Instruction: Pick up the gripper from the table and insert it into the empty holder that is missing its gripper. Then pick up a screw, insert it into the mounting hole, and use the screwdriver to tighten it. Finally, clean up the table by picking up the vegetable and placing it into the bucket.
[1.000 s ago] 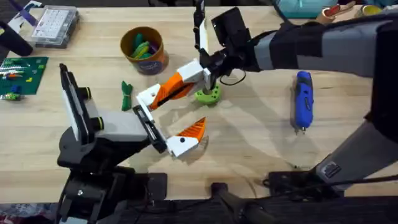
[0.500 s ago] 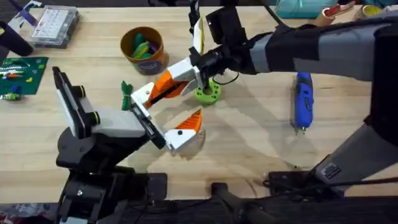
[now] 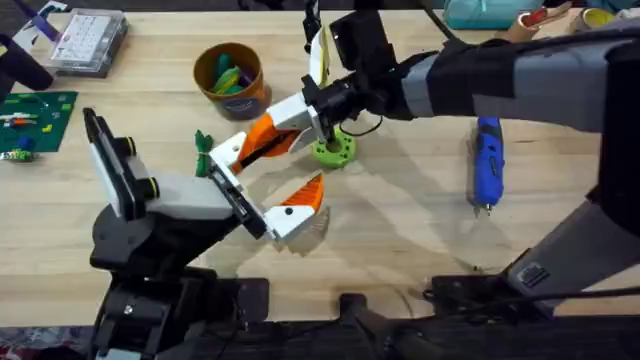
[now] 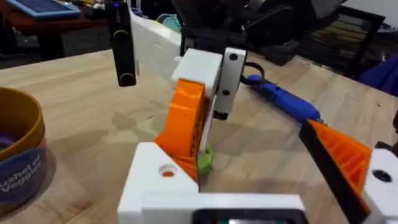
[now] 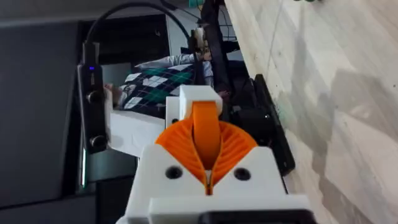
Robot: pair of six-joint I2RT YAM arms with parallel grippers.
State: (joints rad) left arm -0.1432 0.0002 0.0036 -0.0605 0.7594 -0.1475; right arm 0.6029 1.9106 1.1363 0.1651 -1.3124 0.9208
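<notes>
I see the orange gripper (image 3: 262,142) tilted against the holder (image 3: 238,198), screwdriver (image 3: 487,161) at three o'clock, bucket (image 3: 231,80) at eleven.

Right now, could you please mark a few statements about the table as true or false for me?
1. The screwdriver lies on the table, apart from both arms. True.
2. The bucket is empty. False: it holds several colourful items.
3. The right gripper holds the loose finger. True.
4. The vegetable is in the bucket. False: it lies on the table, between the bucket and the grey arm.
5. The lime disc sits at the table's far left edge. False: it is near the middle, just below the right gripper in the overhead view.
</notes>
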